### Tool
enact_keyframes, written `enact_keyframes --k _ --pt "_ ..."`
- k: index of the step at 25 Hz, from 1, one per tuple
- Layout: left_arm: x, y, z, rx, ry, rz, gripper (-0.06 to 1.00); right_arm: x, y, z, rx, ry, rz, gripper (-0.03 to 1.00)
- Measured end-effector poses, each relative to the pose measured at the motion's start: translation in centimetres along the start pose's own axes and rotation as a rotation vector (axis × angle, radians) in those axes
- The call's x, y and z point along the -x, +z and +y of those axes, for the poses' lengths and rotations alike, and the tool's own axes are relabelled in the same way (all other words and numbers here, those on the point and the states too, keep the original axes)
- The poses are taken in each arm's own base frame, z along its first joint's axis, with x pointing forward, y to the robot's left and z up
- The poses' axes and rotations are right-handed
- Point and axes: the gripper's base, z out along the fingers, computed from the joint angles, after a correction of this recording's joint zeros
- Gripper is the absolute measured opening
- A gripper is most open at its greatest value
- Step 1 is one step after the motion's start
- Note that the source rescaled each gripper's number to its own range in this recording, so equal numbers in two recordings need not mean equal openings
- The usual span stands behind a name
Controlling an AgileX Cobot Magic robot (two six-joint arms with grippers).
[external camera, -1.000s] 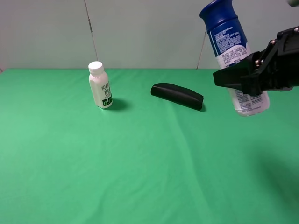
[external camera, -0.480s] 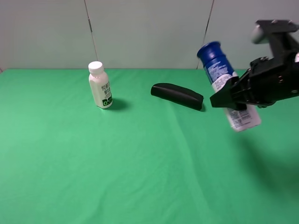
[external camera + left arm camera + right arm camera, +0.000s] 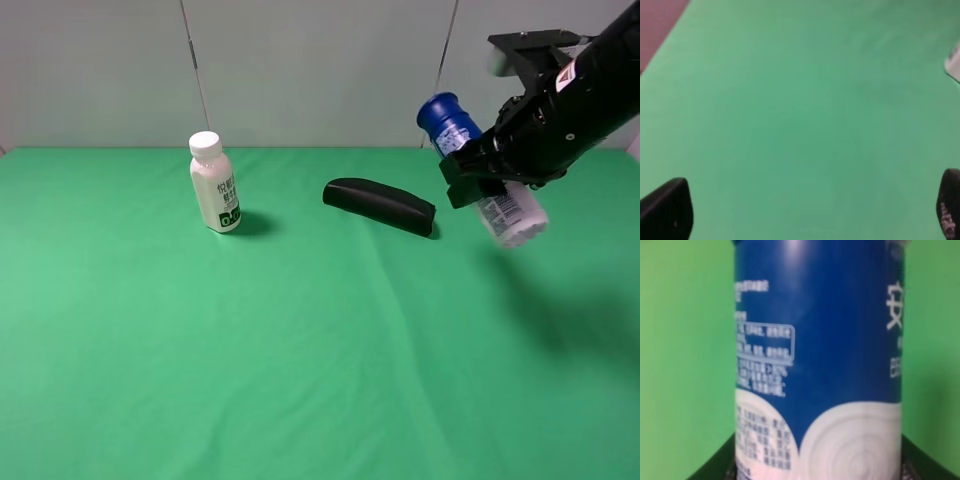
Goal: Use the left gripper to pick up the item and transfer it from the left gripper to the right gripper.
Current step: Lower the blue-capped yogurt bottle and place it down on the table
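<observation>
Over on the left, the left hand [image 3: 807,215] does not appear in the high view. Its own camera shows its 2 black fingers [image 3: 667,210] spread wide apart, released, with nothing between them and only the green surface [image 3: 250,350] below. Toward the back left of that surface a small white bottle [image 3: 217,190] stands upright. It has a white cap and a green mark low on its label, and its shadow falls just to its right. Further along, near the middle at the back, a long black case [image 3: 380,206] lies flat, well apart from the small bottle, its right end a little nearer to the front than its left. To the right of the case the right hand [image 3: 480,180] is up in the air, clenched across the middle of the blue-capped bottle [image 3: 452,125], grasping it clear of the surface. That bottle is tilted, with its dark blue cap up and to the left and its white base down and to the right. From the right wrist's camera its blue upper part with white printed text and its white lower body fill the view, with the dark hand just showing on either side of it.
</observation>
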Motion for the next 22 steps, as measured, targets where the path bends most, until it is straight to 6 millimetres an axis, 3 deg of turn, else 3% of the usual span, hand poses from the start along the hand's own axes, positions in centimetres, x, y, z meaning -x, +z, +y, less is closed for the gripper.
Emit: enact_keyframes --k 8,11,22 --pt "0.0 0.0 0.0 0.01 -0.008 -0.002 0.98 -1.1 2.9 -6.8 -0.112 0.196 0.138 0.05" --pt "0.0 0.0 0.0 0.01 -0.008 -0.002 0.98 -1.5 3.4 -8.5 -0.132 0.237 0.153 0.05" --pt "0.0 0.0 0.0 0.01 -0.008 -0.002 0.98 -2.4 7.6 -9.3 -0.118 0.246 0.262 0.05"
